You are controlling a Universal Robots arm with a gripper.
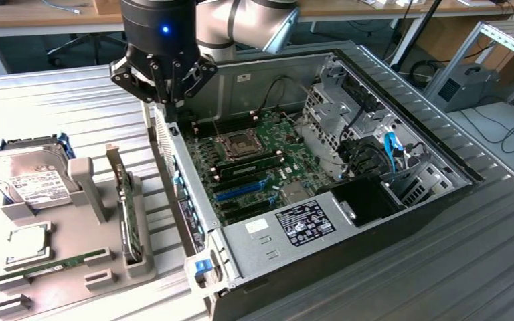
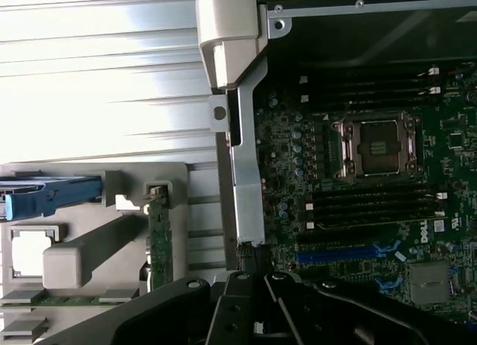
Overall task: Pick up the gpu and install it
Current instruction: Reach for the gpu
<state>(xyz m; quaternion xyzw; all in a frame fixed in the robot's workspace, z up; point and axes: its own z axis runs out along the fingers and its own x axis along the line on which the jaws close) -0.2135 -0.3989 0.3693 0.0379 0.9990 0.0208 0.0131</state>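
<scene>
Off the case (image 1: 400,100) to the exterior view's left: gray moulded holder (image 1: 78,267), gpu (image 1: 128,207) standing on edge in its slot, thin green board upright, likely for a pinch from above. Over the case's sheet-metal wall: gripper (image 1: 169,110), fingers shut, empty. Inside the case: green motherboard (image 1: 266,154), blue slot (image 1: 239,190) bare, gpu not installed yet.

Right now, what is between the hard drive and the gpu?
A grey holder post stands between the hard drive and the gpu, seen in the exterior view.
</scene>
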